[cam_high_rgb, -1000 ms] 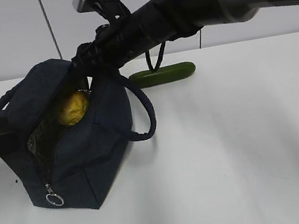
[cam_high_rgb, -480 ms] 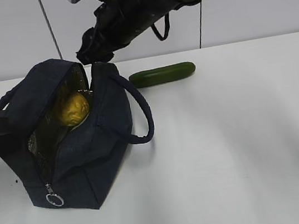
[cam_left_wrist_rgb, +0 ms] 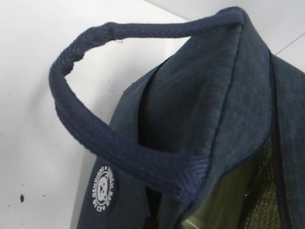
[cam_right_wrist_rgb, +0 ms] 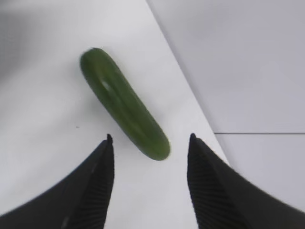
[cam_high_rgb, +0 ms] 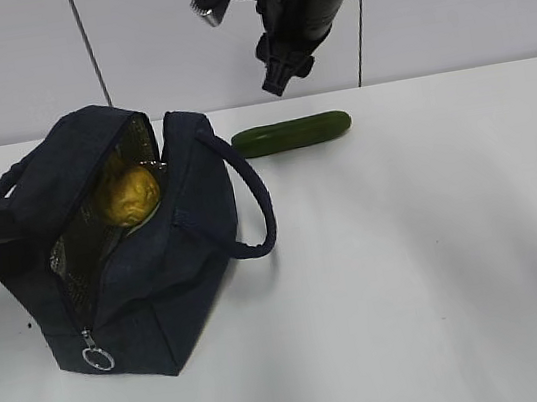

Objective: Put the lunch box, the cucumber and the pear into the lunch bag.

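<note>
1. Hovering above the cucumber [cam_right_wrist_rgb: 125, 104], the right gripper [cam_right_wrist_rgb: 150, 140] has its jaws released and spread with nothing between them; the near end of the cucumber lies just ahead of the gap and below it, its length running away to the gripper's front left.
2. That placement looks chosen for a straight descent, so the two fingers would come down on either side of the cucumber's thick body; the cucumber lies slantwise to the gap, so a small turn of the wrist may be needed first.
3. The cucumber is dark green, smooth and glossy, straight with rounded ends, and lies flat on the white table [cam_high_rgb: 439, 256], well apart from the lunch bag [cam_high_rgb: 147, 270].
4. The lunch bag, navy and boxy, sits well below and to the side of the right gripper in the exterior view, its zipper mouth gaping with the silver ring pull [cam_high_rgb: 97, 358] hanging at the near end.
5. The pear [cam_high_rgb: 128, 196], yellow with brownish blotches, already rests inside the mouth.
6. The left gripper itself is partly visible; it is clenched, and its arm reaches the bag's far side by one looped handle [cam_left_wrist_rgb: 114, 143], probably to keep the mouth open for loading.
7. The lunch box cannot be made out clearly.
</note>
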Robot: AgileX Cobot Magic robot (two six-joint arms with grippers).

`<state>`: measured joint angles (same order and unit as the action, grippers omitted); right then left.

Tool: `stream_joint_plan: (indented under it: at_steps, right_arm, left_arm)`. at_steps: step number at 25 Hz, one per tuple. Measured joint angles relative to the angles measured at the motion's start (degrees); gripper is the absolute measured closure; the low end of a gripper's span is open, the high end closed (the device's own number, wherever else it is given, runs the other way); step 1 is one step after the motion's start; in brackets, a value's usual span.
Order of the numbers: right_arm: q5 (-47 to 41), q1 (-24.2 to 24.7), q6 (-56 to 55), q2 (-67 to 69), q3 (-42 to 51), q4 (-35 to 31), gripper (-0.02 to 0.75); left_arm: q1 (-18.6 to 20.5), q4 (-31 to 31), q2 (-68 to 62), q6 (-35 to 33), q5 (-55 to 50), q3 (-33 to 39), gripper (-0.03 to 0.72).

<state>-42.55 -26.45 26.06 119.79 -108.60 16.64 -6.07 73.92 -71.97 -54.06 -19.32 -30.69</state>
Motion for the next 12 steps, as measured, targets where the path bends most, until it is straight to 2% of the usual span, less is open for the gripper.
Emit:
stream_joint_plan:
  at_steps: [2,4,12]
  right_arm:
    - [-0.24,0.49,-2.23,0.00,0.00,5.56,0.345]
    - [-0.33,0.76,-2.93,0.00,0.00,7.76,0.345]
    - [-0.75,5.51,-3.73,2.52,-0.02,6.32,0.345]
  left_arm:
    - [0.00,0.00,0.00,0.00,0.00,0.00,0.707]
    - [0.00,0.00,0.00,0.00,-0.07,0.00,0.707]
    - [0.00,-0.05,0.00,0.00,-1.07,0.00,0.707]
